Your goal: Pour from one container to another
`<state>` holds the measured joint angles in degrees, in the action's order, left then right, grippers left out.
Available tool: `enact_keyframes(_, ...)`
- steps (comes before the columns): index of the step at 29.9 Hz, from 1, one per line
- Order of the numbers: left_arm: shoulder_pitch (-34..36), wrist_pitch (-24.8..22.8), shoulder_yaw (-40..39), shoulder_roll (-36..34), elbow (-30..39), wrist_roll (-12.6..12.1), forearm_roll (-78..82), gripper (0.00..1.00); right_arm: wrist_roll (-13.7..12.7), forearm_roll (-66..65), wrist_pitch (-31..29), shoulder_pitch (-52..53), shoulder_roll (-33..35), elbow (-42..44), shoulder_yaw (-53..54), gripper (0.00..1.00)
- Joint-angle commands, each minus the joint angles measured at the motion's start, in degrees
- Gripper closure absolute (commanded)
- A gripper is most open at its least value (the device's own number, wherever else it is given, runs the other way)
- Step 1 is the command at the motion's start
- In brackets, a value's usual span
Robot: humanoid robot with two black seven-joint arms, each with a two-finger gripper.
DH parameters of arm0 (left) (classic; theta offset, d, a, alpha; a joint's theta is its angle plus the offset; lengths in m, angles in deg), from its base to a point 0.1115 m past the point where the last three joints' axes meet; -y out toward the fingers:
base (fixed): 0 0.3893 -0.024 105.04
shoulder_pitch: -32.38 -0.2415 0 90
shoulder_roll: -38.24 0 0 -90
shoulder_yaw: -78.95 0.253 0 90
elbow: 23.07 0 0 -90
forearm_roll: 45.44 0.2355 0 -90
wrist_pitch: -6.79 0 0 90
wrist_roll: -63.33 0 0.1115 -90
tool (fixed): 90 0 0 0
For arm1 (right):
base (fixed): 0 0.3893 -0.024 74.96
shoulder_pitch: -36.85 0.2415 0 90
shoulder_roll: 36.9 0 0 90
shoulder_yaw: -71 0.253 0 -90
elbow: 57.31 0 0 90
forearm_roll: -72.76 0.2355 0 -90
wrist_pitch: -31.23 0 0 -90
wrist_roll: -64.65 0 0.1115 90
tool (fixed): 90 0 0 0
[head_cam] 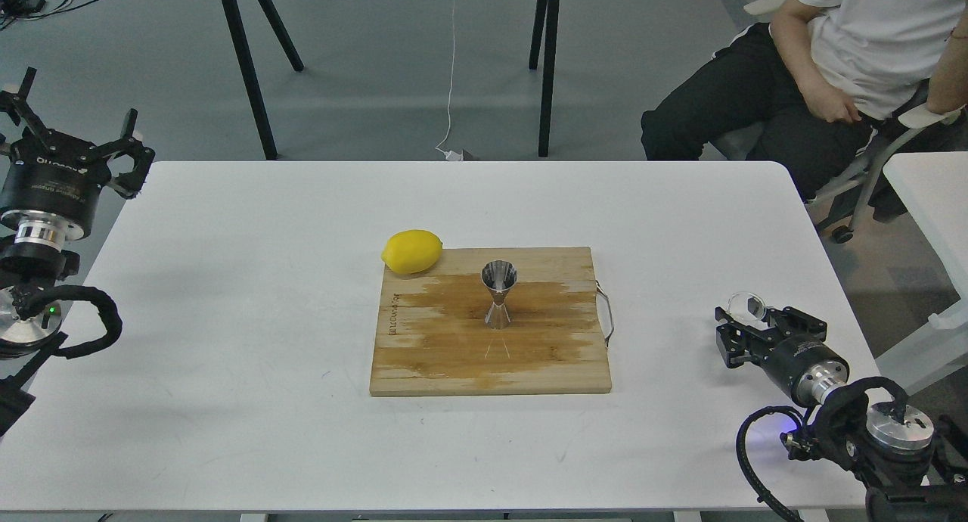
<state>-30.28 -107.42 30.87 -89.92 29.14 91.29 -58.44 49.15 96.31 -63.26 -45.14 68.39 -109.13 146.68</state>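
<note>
The steel hourglass jigger [499,295] stands upright in the middle of the wooden cutting board [439,355]. Far to its right, low over the table's right side, my right gripper [752,321] is shut on the small clear glass cup [746,307]. The cup sits at the fingertips, and I cannot tell whether it touches the table. My left gripper [72,121] hangs open off the table's far left corner with nothing between its fingers.
A yellow lemon [412,251] lies against the board's back left corner. The board has a metal handle [607,314] on its right side. A seated person [832,68] is beyond the table's back right corner, and another white table [930,197] stands at the right.
</note>
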Motion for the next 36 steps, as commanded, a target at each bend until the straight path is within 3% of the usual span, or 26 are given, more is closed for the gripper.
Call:
enact_keyframes(1, 0.0, 0.0, 0.0, 0.0, 0.0, 0.0, 0.0, 0.00, 0.0, 0.0, -0.1, 0.2, 0.0, 0.1, 0.0, 0.51)
enact_keyframes(10, 0.0, 0.0, 0.0, 0.0, 0.0, 0.0, 0.0, 0.00, 0.0, 0.0, -0.1, 0.6, -0.1, 0.0, 0.1, 0.44)
enact_keyframes(14, 0.1, 0.0, 0.0, 0.0, 0.0, 0.0, 0.0, 0.00, 0.3, -0.1, -0.1, 0.5, -0.1, 0.3, 0.2, 0.32)
enact_keyframes(16, 0.0, 0.0, 0.0, 0.0, 0.0, 0.0, 0.0, 0.00, 0.3, 0.0, -0.5, 0.5, -0.1, 1.2, 0.2, 0.31)
enact_keyframes(18, 0.1, 0.0, 0.1, 0.0, 0.0, 0.0, 0.0, 0.00, 0.2, 0.0, -1.9, 0.5, -0.1, 1.4, -0.4, 0.34)
enact_keyframes(21, 0.0, 0.0, 0.1, 0.0, 0.0, 0.0, 0.0, 0.00, 0.2, -0.1, -3.1, 0.4, -0.1, 1.5, -0.7, 0.64)
enact_keyframes(24, 0.0, 0.0, 0.1, 0.0, 0.0, 0.0, 0.0, 0.00, 0.2, -0.1, -3.1, 0.5, -0.6, 2.8, -0.8, 0.66)
enact_keyframes(26, 0.0, 0.0, 0.1, 0.0, 0.0, 0.0, 0.0, 0.00, 0.2, -0.1, -3.1, 0.6, -1.0, 3.7, -0.7, 0.59)
enact_keyframes(28, 0.1, 0.0, 0.1, 0.0, 0.0, 0.0, 0.0, 0.00, 0.3, -0.1, -2.9, 1.3, -1.3, 4.7, -0.7, 0.36)
enact_keyframes(33, 0.1, 0.0, 0.1, 0.0, 0.0, 0.0, 0.0, 0.00, 0.7, -0.1, -3.2, 2.0, -1.3, 6.3, -0.7, 0.25)
enact_keyframes(34, 0.1, 0.0, 0.1, 0.0, 0.0, 0.0, 0.0, 0.00, 0.8, -0.1, -3.2, 2.1, -1.3, 6.3, -0.7, 0.20)
enact_keyframes(35, 0.0, 0.0, 0.1, 0.0, 0.0, 0.0, 0.0, 0.00, 0.9, -0.1, -3.2, 2.1, -1.3, 6.3, -0.5, 0.06)
enact_keyframes(36, 0.0, 0.0, 0.1, 0.0, 0.0, 0.0, 0.0, 0.00, 1.0, -0.1, -3.2, 2.1, -1.3, 6.3, -0.5, 0.03)
